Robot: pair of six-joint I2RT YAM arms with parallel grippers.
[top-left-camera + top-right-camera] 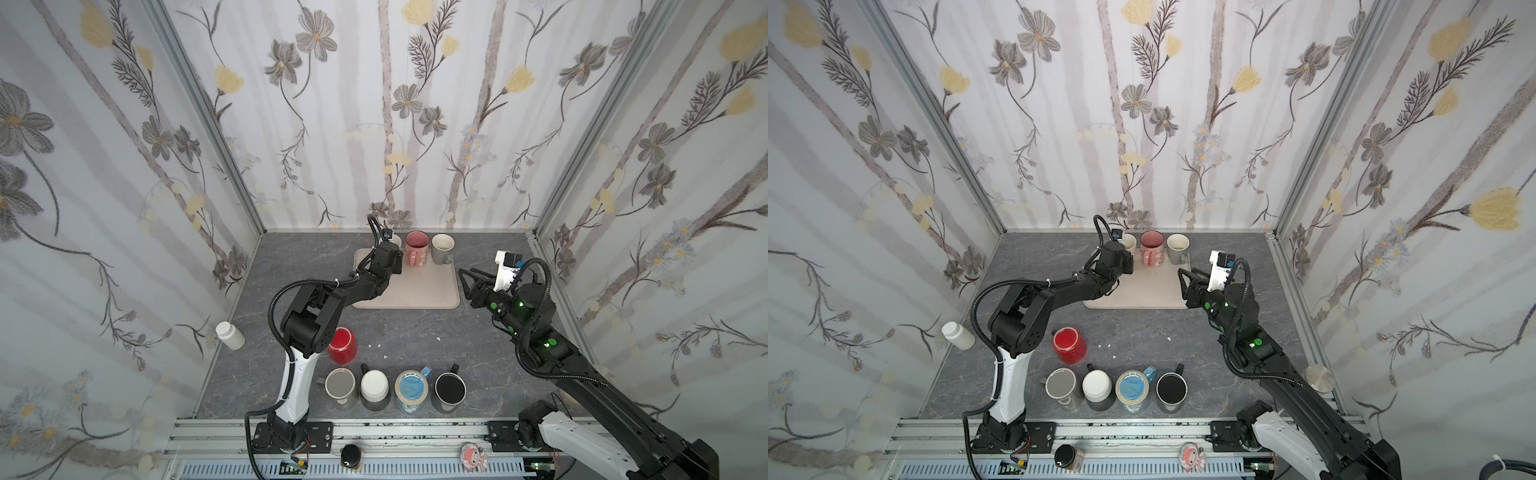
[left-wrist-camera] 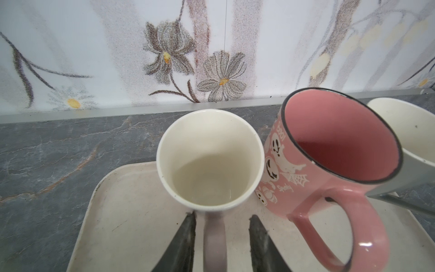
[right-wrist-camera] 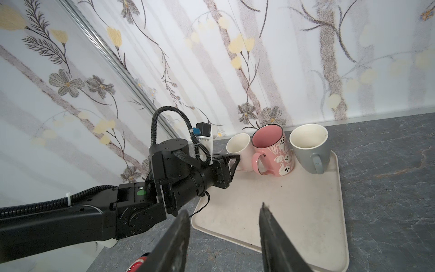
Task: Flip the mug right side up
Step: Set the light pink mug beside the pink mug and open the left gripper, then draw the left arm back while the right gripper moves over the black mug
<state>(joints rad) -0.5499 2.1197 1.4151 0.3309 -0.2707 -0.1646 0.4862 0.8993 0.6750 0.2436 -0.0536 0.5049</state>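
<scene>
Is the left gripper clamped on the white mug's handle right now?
No: the left gripper straddles the handle of the white mug, with a gap on each side.

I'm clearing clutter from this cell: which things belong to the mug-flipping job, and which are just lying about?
Job: upright cream ceramic mug; beige plastic tray under it; open left gripper astride its handle; front row's upside-down grey mug, white-based mug, blue mug, black mug; red glossy cup, orientation unclear.
Lying about: white plastic bottle; pink cartoon figure; round black object.
</scene>
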